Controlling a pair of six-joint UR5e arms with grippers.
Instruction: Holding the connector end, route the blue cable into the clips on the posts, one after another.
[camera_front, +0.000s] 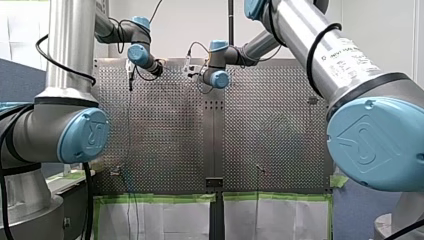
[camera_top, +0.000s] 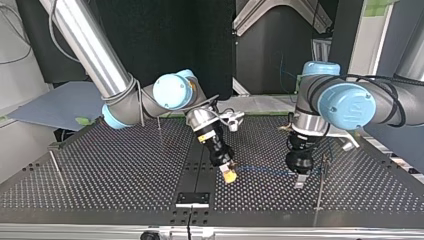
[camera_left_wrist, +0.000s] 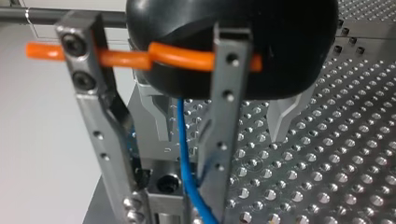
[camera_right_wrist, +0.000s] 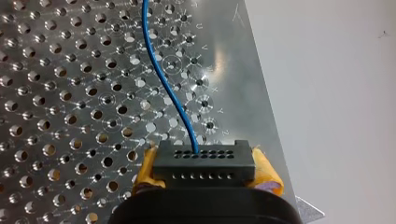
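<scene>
Front view: both my arms reach to the far end of the counter (camera_front: 165, 130). The cable is too fine to make out from here.

Top view: my right jaws, at the view's left, sit low and carry the end of the blue cable (camera_top: 265, 170). It runs just above the counter to my left jaws, near a thin post (camera_top: 321, 186). I judge this span is stretched so it can be steered into a clip.

Left wrist view: my left jaws are released, with metal fingers (camera_left_wrist: 219, 116) on either side of the loose cable, guiding rather than clamping. Below lies a metal block (camera_left_wrist: 163, 184). I cannot tell if any clip holds the cable.

Right wrist view: my right jaws are clenched on the black connector (camera_right_wrist: 203, 164), yellow pads (camera_right_wrist: 267, 173) at both its ends.
</scene>
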